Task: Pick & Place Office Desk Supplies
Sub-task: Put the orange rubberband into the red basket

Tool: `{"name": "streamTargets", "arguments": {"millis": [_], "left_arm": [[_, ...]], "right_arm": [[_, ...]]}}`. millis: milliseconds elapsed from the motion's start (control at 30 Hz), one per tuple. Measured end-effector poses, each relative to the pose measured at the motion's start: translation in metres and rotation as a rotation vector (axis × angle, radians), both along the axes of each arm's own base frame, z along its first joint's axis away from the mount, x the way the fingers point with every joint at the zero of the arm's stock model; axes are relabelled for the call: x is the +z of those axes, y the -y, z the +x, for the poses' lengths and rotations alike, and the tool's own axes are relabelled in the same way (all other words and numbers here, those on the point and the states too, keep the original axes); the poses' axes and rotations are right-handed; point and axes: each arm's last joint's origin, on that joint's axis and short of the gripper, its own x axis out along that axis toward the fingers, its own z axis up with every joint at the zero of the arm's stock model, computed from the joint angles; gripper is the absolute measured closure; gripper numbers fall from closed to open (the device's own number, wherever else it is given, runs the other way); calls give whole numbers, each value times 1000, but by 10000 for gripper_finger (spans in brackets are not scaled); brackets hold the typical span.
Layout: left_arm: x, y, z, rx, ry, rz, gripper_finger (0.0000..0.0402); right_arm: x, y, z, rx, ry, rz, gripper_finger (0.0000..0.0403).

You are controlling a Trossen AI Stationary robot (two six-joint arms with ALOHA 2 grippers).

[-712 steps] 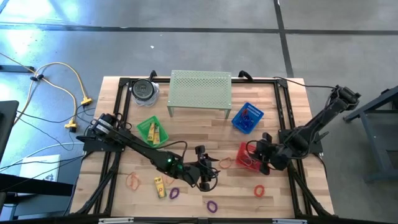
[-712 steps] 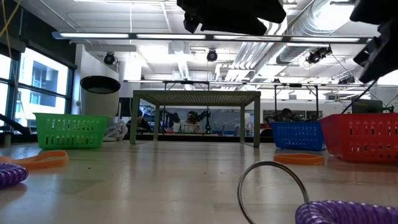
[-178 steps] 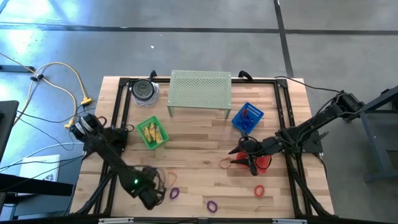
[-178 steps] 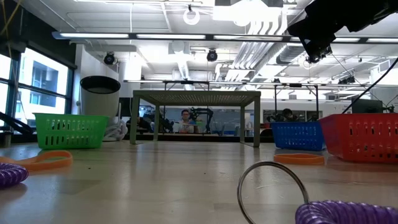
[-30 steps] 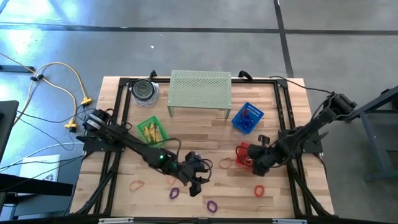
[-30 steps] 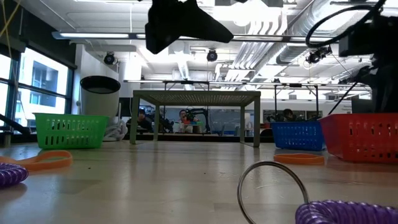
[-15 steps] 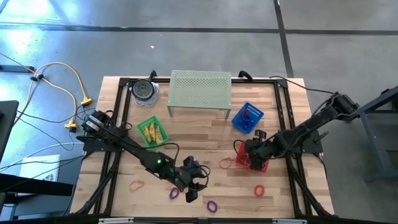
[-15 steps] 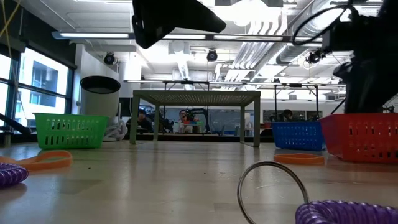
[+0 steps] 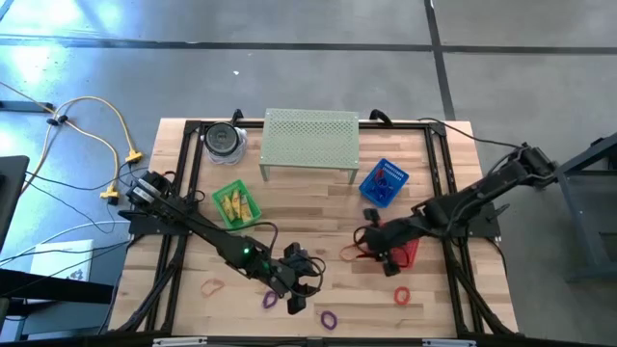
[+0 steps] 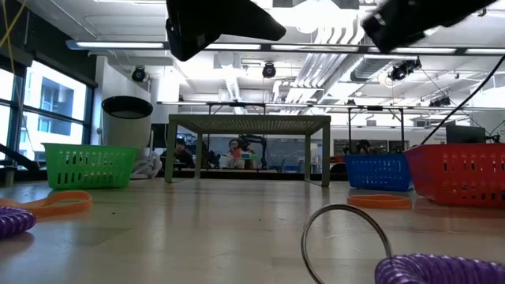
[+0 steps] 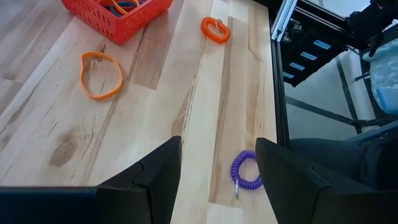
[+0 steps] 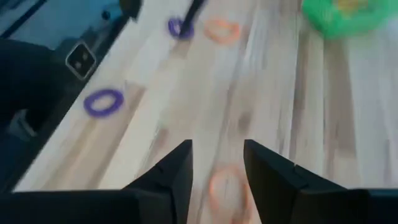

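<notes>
On the wooden table (image 9: 289, 212), seen from above, coloured bands and coils lie scattered along the near edge, while three small baskets stand farther back: a green basket (image 9: 236, 205) holding yellow pieces, a blue basket (image 9: 384, 182) and a red basket (image 9: 397, 249). The left gripper (image 9: 301, 286) is held low over the near middle of the table, its fingers spread with nothing between them. Just beside it lie a purple coil (image 9: 270, 300) and a second purple coil (image 11: 244, 172), which shows ahead of the fingers in the left wrist view. The right gripper (image 9: 371, 243) is placed by the red basket, its fingers also parted and empty, above an orange band (image 9: 349, 253). An orange coil (image 9: 402, 294) and another orange band (image 9: 209, 286) are left on the boards. The step in hand seems to be reaching for a loose piece. Next, each gripper would probably need to be lowered over its nearest piece and closed on it.
</notes>
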Motion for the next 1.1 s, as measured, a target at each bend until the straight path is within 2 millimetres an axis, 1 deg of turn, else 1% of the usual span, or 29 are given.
{"name": "streamTargets", "arguments": {"millis": [67, 133, 333, 500, 667, 900, 1000, 1100], "left_arm": [[0, 2, -1, -4, 1, 1, 201], [0, 5, -3, -13, 0, 1, 201], [0, 14, -8, -41, 1, 1, 201], [0, 17, -10, -47, 1, 2, 201], [-1, 16, -10, -47, -8, 7, 201], [-3, 15, -11, -44, -26, 20, 201], [-3, 13, -10, -43, -31, 28, 201], [-4, 12, -10, -39, -34, 30, 201]], "right_arm": [[-4, -1, 7, 44, 32, -53, 272], [-10, 0, 13, 71, 28, -101, 272], [-46, 4, 31, 74, -86, -192, 277], [-73, 8, 44, 89, -150, -245, 283], [-91, 12, 50, 96, -206, -268, 286], [-96, 15, 52, 64, -243, -230, 288], [-86, 12, 58, 61, -238, -226, 287], [-72, 10, 65, 58, -263, -229, 287]]}}
